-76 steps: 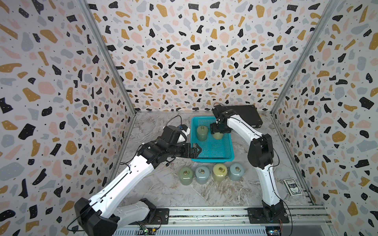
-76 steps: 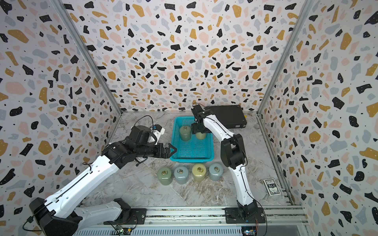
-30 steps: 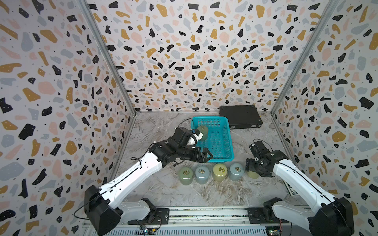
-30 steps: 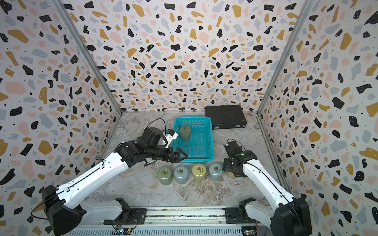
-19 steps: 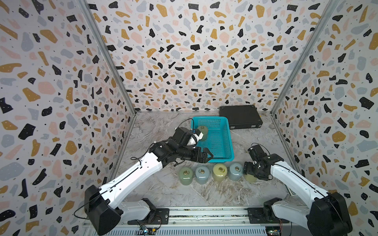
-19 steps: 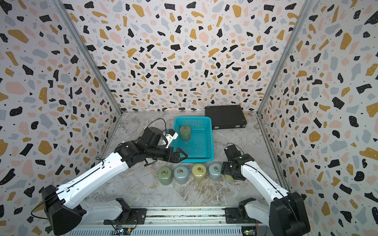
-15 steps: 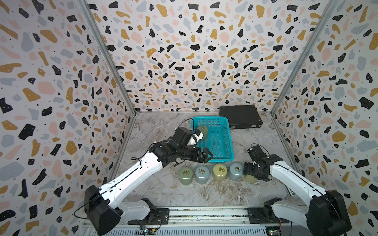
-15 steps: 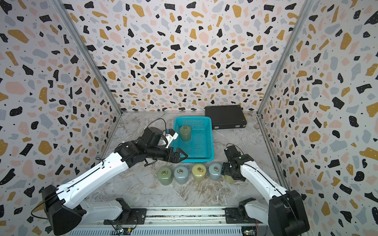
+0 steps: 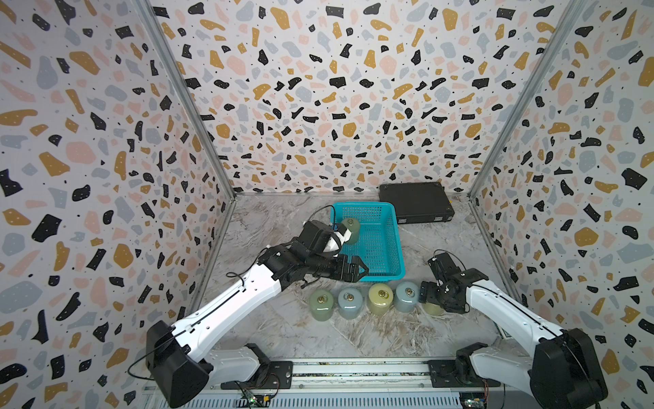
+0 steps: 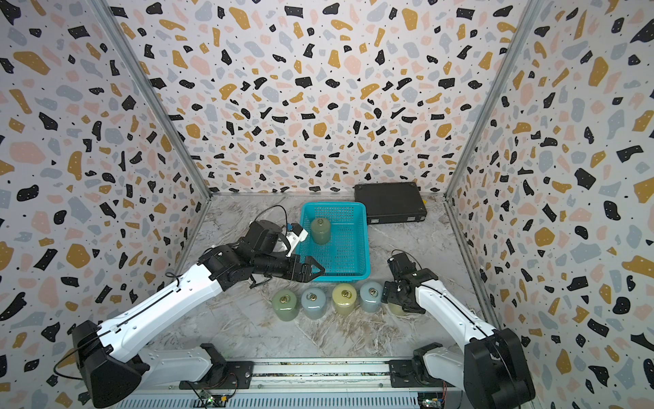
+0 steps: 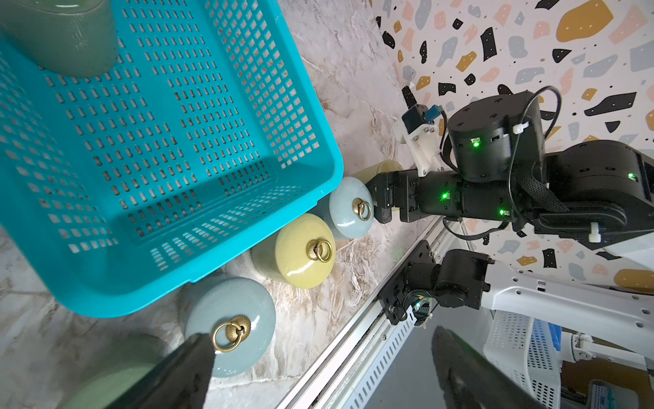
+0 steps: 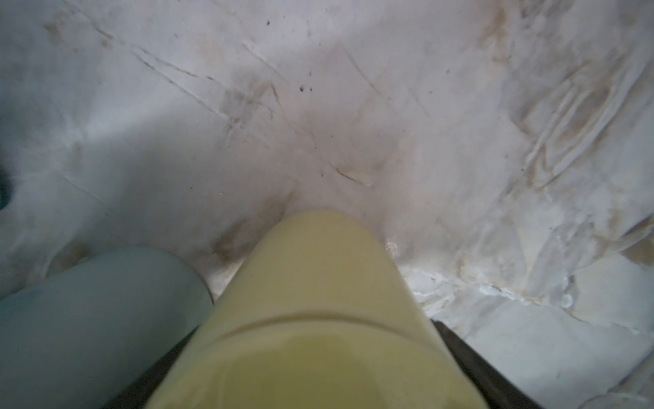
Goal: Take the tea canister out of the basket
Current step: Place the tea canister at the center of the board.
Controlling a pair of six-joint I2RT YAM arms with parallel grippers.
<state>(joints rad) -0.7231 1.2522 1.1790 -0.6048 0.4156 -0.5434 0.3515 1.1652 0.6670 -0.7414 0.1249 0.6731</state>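
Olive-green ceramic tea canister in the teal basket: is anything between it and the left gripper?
Only the near wall of the teal plastic mesh basket. The open left gripper hovers by its near-left corner, apparently outside the rim; the olive-green tea canister stands in the far-left corner, bare mesh floor between. Over the rim looks clear.

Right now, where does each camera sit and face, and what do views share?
Both top views: high in front, looking down on table, basket, left arm, right arm.
Left wrist: on left arm, facing basket, canister row; left fingers, right arm show.
Right wrist: low over table; pale yellow canister between right fingers.
Shared: basket, top and left wrist.
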